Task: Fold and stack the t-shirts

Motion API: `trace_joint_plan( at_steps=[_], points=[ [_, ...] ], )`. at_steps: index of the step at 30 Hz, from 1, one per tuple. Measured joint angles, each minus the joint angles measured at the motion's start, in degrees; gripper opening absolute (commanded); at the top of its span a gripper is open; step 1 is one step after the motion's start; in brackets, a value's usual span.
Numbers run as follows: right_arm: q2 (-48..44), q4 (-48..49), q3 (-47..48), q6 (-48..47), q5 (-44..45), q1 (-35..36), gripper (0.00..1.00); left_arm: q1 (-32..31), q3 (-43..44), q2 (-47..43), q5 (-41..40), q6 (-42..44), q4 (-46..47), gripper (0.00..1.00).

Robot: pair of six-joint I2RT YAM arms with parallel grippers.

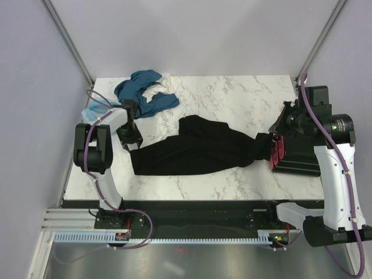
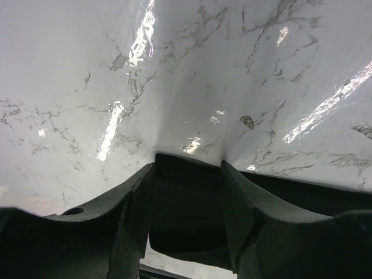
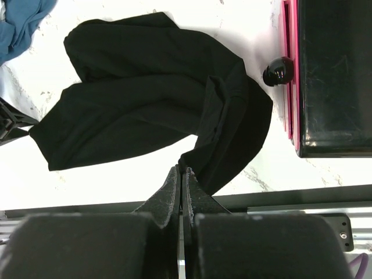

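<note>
A black t-shirt [image 1: 197, 151] lies stretched in a long bunched band across the middle of the marble table [image 1: 232, 99]. My left gripper [image 1: 131, 139] is at its left end. In the left wrist view its fingers [image 2: 131, 209] stand apart, with the shirt's black corner [image 2: 186, 197] lying between them. My right gripper [image 1: 272, 142] is at the right end. In the right wrist view it [image 3: 183, 170] is shut on a pinch of the shirt's edge [image 3: 145, 99]. A crumpled teal-blue shirt [image 1: 142, 93] lies at the back left with a white one [image 1: 164, 81] beside it.
A light blue cloth [image 1: 90, 113] hangs at the table's left edge behind the left arm. A black slab with a pink-red edge [image 3: 331, 75] sits at the right side under the right arm, with a small black knob [image 3: 278, 71] beside it.
</note>
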Motion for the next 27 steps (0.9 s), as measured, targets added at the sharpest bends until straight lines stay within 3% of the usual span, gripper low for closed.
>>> trace_joint_plan(
  at_steps=[5, 13, 27],
  points=[
    [0.17, 0.13, 0.17, 0.0, -0.02, 0.0, 0.0, 0.0, -0.26, 0.04, 0.02, 0.28, 0.37, 0.54],
    [0.39, 0.52, 0.22, 0.17, -0.07, 0.0, 0.0, -0.02, -0.61, 0.42, 0.83, 0.74, 1.05, 0.03],
    [1.25, 4.61, 0.31, 0.22, -0.5, 0.0, 0.0, 0.0, -0.24, -1.33, 1.86, 0.74, 0.17, 0.02]
  ],
)
